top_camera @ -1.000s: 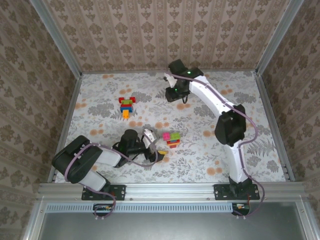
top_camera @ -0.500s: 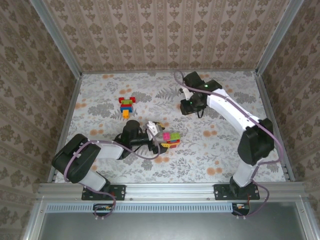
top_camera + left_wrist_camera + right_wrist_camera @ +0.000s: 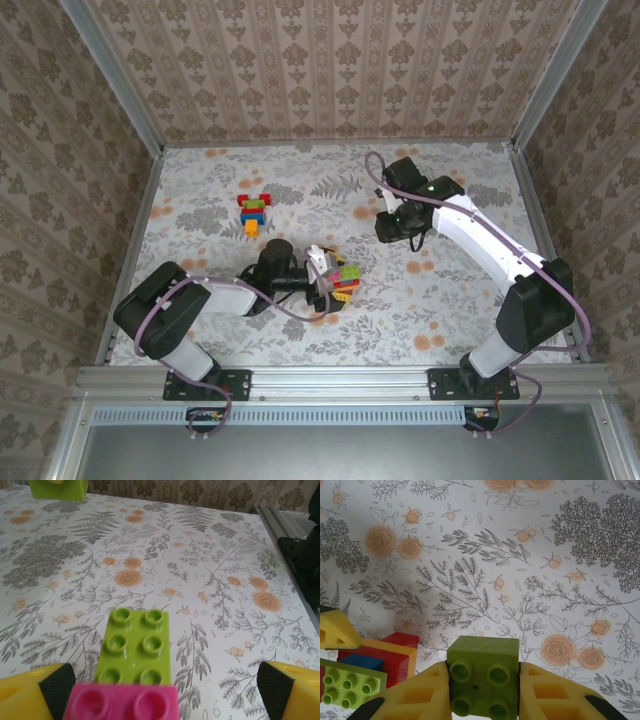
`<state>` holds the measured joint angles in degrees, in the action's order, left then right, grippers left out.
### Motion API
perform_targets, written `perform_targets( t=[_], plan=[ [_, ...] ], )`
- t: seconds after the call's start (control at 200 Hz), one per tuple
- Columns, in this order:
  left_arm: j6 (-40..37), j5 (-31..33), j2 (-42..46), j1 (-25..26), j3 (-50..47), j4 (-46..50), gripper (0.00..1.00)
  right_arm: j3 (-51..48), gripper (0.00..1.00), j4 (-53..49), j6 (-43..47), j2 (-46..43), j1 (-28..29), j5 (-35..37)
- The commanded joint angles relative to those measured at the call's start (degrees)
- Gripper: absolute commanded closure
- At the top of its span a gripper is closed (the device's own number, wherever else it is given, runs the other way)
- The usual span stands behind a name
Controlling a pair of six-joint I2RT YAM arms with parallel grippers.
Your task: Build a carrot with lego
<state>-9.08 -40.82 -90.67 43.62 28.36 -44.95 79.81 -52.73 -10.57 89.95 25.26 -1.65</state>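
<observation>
A light green square lego brick [image 3: 482, 677] sits studs-up between the yellow fingers of my right gripper [image 3: 484, 680], which is shut on it above the table right of centre [image 3: 393, 228]. My left gripper [image 3: 328, 275] lies low with its jaws wide open on either side of a small lego stack [image 3: 346, 277]. That stack has a light green oblong brick [image 3: 135, 647] and a magenta brick [image 3: 122, 702] on top. Neither pad touches it. In the right wrist view its red, orange and blue bricks [image 3: 375, 660] show at lower left. A second lego stack [image 3: 253, 212] stands at the rear left.
The table has a flowered cloth [image 3: 440, 300] and papered walls on three sides. An aluminium rail [image 3: 340, 378] runs along the near edge. The right arm's black base [image 3: 302, 565] stands at the right of the left wrist view.
My right arm has swung from the back centre to the right and nearer, still carrying the green brick. My left gripper has slid right until its open jaws flank the stack.
</observation>
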Motion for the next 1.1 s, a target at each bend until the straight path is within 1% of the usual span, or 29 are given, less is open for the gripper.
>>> perform_targets(
  t=[0.0, 0.11, 0.18, 0.29, 0.405, 0.475, 0.525, 0.795, 0.895, 1.095],
  plan=[
    [-1.1, -0.4, -1.6, 0.4, 1.9, 0.8, 0.05, -1.9, 0.75, 0.3, -1.4, -3.8, -0.3, 0.1],
    [-0.9, -0.3, -2.2, 0.4, 2.2, 0.3, 0.09, -4.2, 0.76, 0.2, -1.8, -5.9, -0.3, -0.2],
    [-0.9, -0.5, -2.8, 0.3, 2.6, 0.3, 0.14, -5.4, 0.76, 0.1, -2.0, -7.0, -0.3, -0.1],
    [-0.9, -0.4, -3.6, 0.3, 3.1, 0.4, 0.27, -6.8, 0.76, 0.1, -2.3, -8.4, -0.3, 0.0],
    [-0.5, -0.5, -3.6, 0.2, 2.8, -0.5, 0.45, -8.0, 0.76, 0.1, -2.6, -9.0, -0.3, -0.5],
    [-0.5, -0.5, -3.4, 0.0, 2.6, -0.8, 0.51, -8.7, 0.76, 0.2, -2.9, -9.2, -0.2, -0.8],
    [-0.5, -0.3, -3.2, -0.2, 2.3, -1.2, 0.51, -9.3, 0.76, 0.3, -3.1, -9.3, -0.2, -1.2],
    [-0.7, -0.5, -3.6, -0.8, 1.5, -2.1, 0.59, -11.4, 0.77, 0.5, -5.4, -9.8, 1.4, -2.7],
    [-1.1, -0.3, -3.9, -0.7, 1.1, -2.5, 0.62, -11.5, 0.79, 0.3, -6.9, -9.4, 3.5, -2.9],
    [-1.6, 0.5, -5.0, -0.9, 0.9, -3.2, 0.67, -8.7, 0.8, -1.5, -9.8, -7.1, 7.7, -0.9]
  ],
)
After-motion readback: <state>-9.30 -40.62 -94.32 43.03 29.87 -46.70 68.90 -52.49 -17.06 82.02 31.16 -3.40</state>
